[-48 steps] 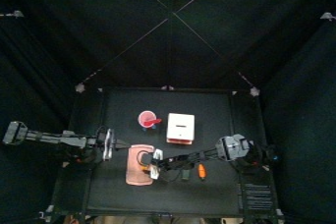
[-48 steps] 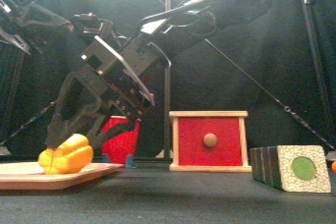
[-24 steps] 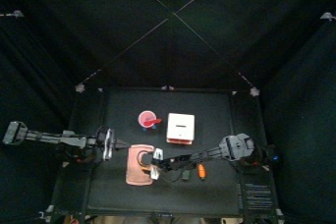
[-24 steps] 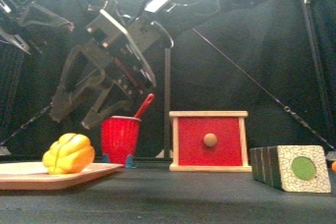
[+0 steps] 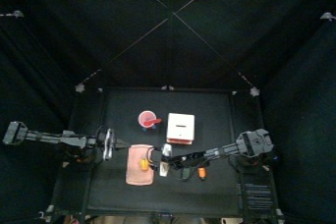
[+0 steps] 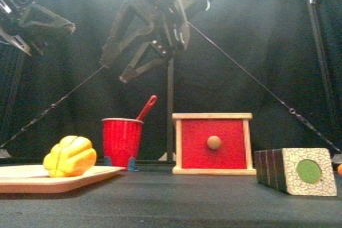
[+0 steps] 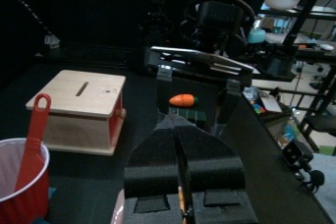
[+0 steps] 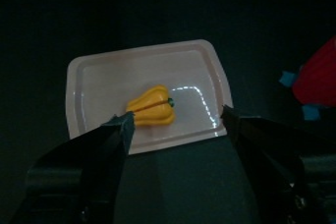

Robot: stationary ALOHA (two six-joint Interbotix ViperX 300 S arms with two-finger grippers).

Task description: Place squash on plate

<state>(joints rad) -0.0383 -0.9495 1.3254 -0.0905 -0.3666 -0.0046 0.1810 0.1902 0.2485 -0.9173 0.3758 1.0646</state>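
The right end effector (image 8: 178, 120) hangs high above the plate (image 8: 105, 81) with its jaws spread wide and nothing between them. A second ago it was down around the squash (image 8: 153, 107) in the front view. Half a second ago it was lifting off. Now it is well clear, and the squash has stayed where it was let go. We judge the placing done, with only the retreat of the arm left.

The squash lies on the plate, a little toward one side of its middle and inside the rim. It is resting on its side. In the right wrist view its long axis runs roughly along the plate's long side, which in the top view would be near the 12-to-6 line. The right-hand end in the right wrist view is the stem end.

Seen from above, the plate sits at about 8 o'clock on the surface (image 5: 217, 110). The red cup (image 5: 147, 120) is at 11 o'clock from the middle, the cream box (image 5: 182, 126) near 12, and the orange piece (image 5: 201, 172) at about 4. The left end effector (image 7: 184, 144) rests at 9 o'clock beside the plate, with its jaws pressed together and empty.
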